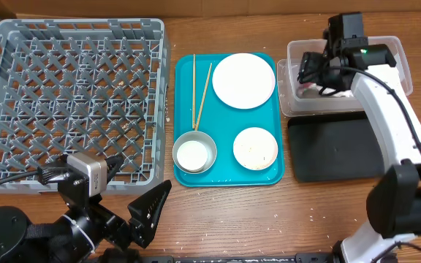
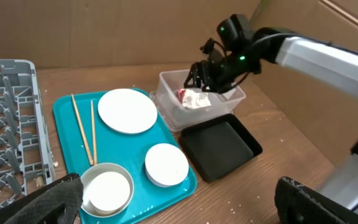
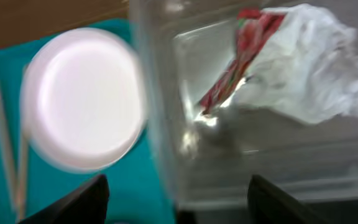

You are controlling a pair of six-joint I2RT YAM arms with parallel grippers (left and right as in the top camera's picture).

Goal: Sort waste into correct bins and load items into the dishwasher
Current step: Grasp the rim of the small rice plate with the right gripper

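The right gripper (image 3: pixel 179 205) hung over the tub (image 1: pixel 402 58), its fingers spread wide and holding nothing. Just below and ahead of it, inside the tub, the red wrapper (image 3: pixel 238 59) lay against the tissue (image 3: pixel 309 62). The left gripper (image 2: pixel 178 202) was also wide open and empty, with the plate (image 2: pixel 127 110) and chopsticks (image 2: pixel 86 134) ahead of it on the teal tray (image 2: pixel 64 112).

light: bright, even, from overhead | shadows: faint, soft on tabletop (image 1: pixel 218 212) | glare: glints on wrapper (image 3: pixel 244 43) and tub (image 3: pixel 160 93) just ahead of right hand (image 3: pixel 178 186) | blur: right wrist view smeared throughout, plate (image 3: pixel 79 99) edge soft | overhead and left wrist views sharp
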